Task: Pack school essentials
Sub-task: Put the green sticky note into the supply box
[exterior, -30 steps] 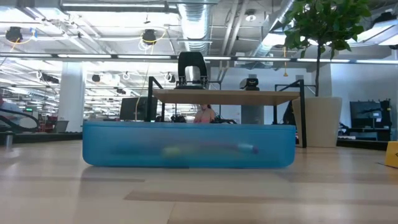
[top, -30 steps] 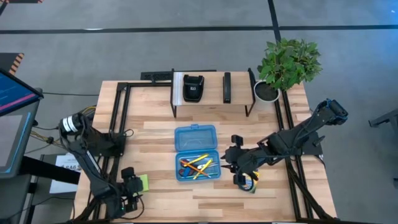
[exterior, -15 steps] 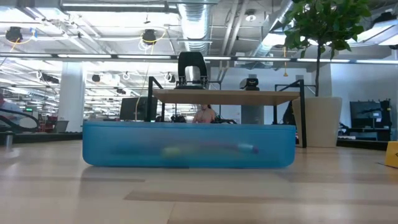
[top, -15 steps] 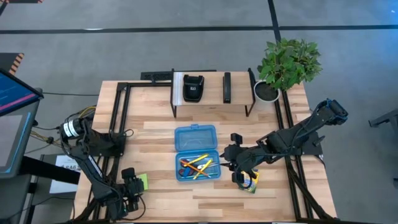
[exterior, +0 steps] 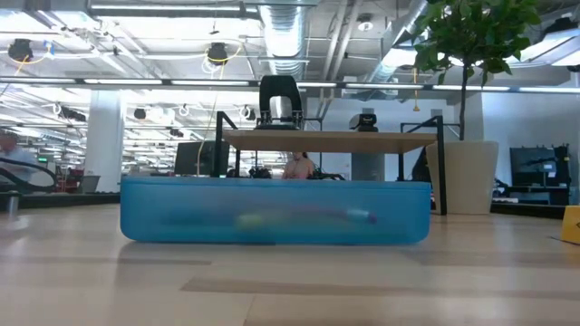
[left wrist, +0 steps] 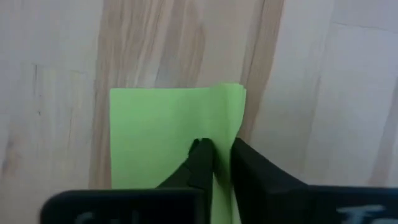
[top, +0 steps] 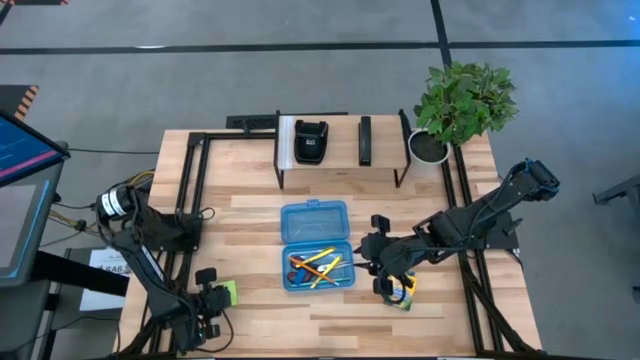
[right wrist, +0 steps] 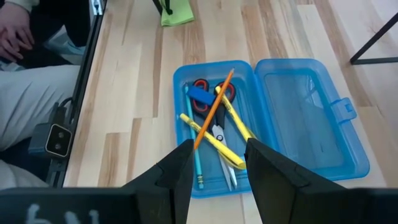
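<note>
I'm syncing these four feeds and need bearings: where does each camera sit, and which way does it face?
High: overhead, straight down on the table, both arms.
Low: tabletop height, level at the blue case; no arm.
Left wrist: down at the green sticky-note pad in the left gripper.
Right wrist: past the open right gripper into the case.
Shared: the right wrist also sees the pad.

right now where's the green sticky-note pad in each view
High view: green sticky-note pad near the table's front-left corner, at the left gripper.
Low view: not in it.
Left wrist view: fills the centre, fingers closed on its edge.
Right wrist view: far side, beyond the case.
Shared landmark: open blue case.
</note>
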Tool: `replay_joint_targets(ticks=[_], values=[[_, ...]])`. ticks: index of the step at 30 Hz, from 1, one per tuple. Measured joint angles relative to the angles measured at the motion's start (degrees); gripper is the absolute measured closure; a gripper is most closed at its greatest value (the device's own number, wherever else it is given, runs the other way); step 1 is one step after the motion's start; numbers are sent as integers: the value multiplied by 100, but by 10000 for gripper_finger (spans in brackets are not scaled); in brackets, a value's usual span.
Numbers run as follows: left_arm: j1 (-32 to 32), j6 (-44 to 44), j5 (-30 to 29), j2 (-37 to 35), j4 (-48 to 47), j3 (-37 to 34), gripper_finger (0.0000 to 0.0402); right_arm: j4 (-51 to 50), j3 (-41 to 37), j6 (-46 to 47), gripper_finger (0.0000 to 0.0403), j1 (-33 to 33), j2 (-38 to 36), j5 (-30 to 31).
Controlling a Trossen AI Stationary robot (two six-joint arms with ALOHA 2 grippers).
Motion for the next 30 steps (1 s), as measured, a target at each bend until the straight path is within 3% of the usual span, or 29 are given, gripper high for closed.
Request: replay_joint_targets(ticks=[5,15,18,22,26,30], values=[[-2,237,-162,-247,-18,-15,394,-1,0,-12,237,0,0,0],[251,1322,-1269,-961,31,-13,399,27,0,-108,237,-54,-2,0],[652,2244,-1583,-1198,351,-6,399,56,0,-150,237,-128,0,-2],[1404,4102,-1665,-1371,1345,4,399,113,0,-162,237,-227,-2,-6],[2247,5723,-1214,-1378,2351,4,399,111,0,-162,237,-269,-2,-9],[2955,6674,-826,-1377,3056,6,399,111,0,-225,237,-269,-2,-11]])
